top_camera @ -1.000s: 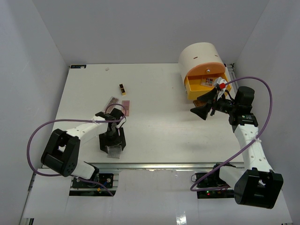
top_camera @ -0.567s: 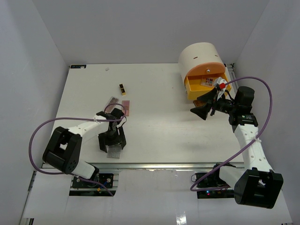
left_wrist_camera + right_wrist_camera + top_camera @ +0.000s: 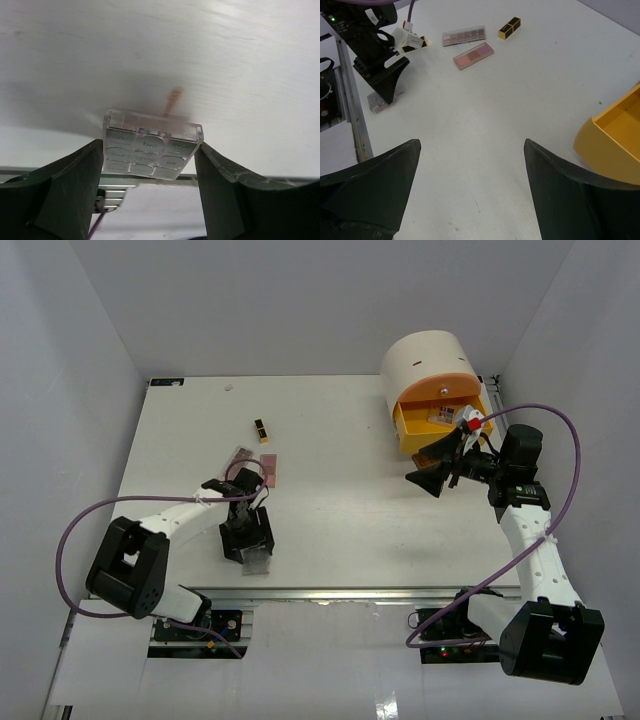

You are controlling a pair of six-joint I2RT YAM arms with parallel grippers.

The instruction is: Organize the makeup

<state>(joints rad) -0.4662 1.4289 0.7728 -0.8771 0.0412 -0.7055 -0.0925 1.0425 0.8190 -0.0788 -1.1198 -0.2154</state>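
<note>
The left hand holds the grey palette by both sides at the near left edge of the counter, while the right hand hangs wide open and empty near the yellow drawer, far right.

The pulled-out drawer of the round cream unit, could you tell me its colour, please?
The drawer is orange-yellow, seen best in the top external view.
</note>
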